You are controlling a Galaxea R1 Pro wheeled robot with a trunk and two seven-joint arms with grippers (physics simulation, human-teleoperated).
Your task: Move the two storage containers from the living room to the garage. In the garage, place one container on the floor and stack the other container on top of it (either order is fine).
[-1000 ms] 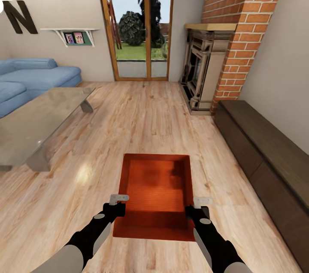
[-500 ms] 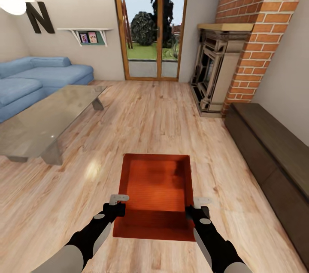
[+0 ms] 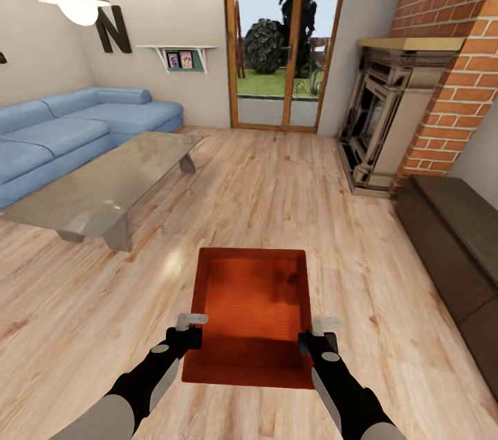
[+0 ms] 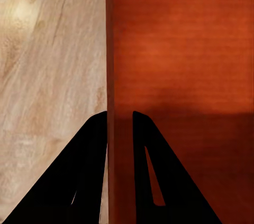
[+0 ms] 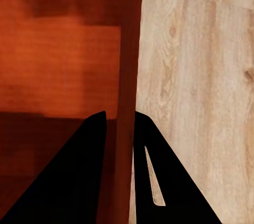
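An orange-red storage container [image 3: 252, 312] hangs in front of the robot above the light wood-plank floor [image 3: 277, 198] of the living room, carried between both arms. The left gripper [image 3: 191, 329] clamps the container's left wall, one of its fingers [image 4: 87, 176] outside and one inside, with the thin wall pinched between them in the left wrist view. The right gripper [image 3: 317, 333] grips the right wall the same way, its fingers [image 5: 79, 176] straddling that wall in the right wrist view. The container's near end sits in shadow, so its ribbed bottom is hard to read there, and whether a second bin is nested inside cannot be told. A glass coffee table [image 3: 111, 187] stands ahead to the left, before a blue sofa [image 3: 62, 132] cut off at the picture's edge. The brick fireplace [image 3: 415, 101] and a dark low cabinet [image 3: 456, 246] on the right are also cropped. Glass doors [image 3: 287, 39] stand in the far wall.
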